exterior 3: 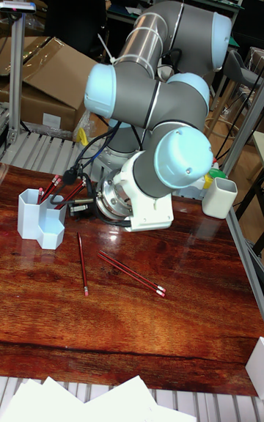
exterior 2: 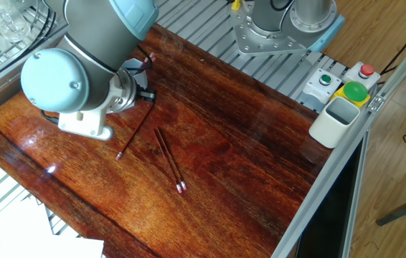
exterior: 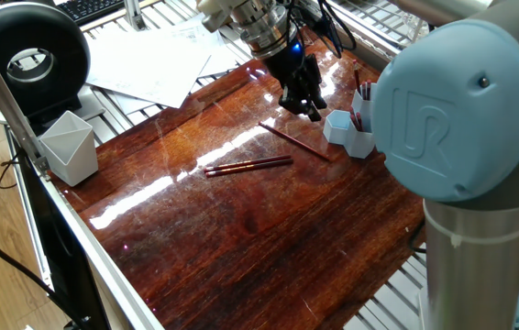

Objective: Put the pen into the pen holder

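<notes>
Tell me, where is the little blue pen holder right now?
In the tall fixed view, the pen holder stands at the table's left edge with pens already inside, just left of the single loose pen and the hand.

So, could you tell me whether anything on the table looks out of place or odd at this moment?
Only the loose pens. One pen lies flat by the pen holder, and a pair of pens lies side by side mid-table, while others already stand in the holder. Nothing looks spilled or damaged. The gripper hangs near the holder.
</notes>
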You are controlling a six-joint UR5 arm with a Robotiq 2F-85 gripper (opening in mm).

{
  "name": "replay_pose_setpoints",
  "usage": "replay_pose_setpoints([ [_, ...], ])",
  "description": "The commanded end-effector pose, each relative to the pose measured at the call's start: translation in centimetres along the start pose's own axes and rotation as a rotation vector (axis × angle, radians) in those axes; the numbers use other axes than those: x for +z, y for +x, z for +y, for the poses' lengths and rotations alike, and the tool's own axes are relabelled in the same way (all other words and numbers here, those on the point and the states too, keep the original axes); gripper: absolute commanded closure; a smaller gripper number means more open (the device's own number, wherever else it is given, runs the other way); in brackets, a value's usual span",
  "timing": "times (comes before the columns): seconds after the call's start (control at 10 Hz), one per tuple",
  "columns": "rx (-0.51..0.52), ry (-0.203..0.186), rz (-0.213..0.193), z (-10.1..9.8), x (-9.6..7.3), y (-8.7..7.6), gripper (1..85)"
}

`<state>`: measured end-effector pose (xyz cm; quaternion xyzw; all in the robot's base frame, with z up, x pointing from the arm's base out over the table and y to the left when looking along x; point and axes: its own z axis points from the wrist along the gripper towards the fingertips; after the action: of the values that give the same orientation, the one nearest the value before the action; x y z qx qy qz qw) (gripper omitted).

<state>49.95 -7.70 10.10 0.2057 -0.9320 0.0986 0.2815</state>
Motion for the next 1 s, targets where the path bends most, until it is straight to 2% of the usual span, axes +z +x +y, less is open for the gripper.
replay_pose_setpoints([
  [0.0, -0.001, -0.017, -0.023, 0.4, -0.1, -0.6, 50.3],
  [0.3, -0.01, 0.009, 0.015, -0.3, -0.1, 0.4, 50.3],
  [0.5, -0.012, 0.012, 0.005, -0.4, -0.1, 0.2, 50.0],
  [0.6, -0.015, 0.017, 0.015, -0.7, 0.4, -0.4, 50.0],
  [0.7, -0.031, 0.016, 0.015, -1.1, 1.5, -1.8, 50.0],
  [0.9, -0.025, 0.017, -0.023, -1.3, 3.1, -4.8, 50.0],
])
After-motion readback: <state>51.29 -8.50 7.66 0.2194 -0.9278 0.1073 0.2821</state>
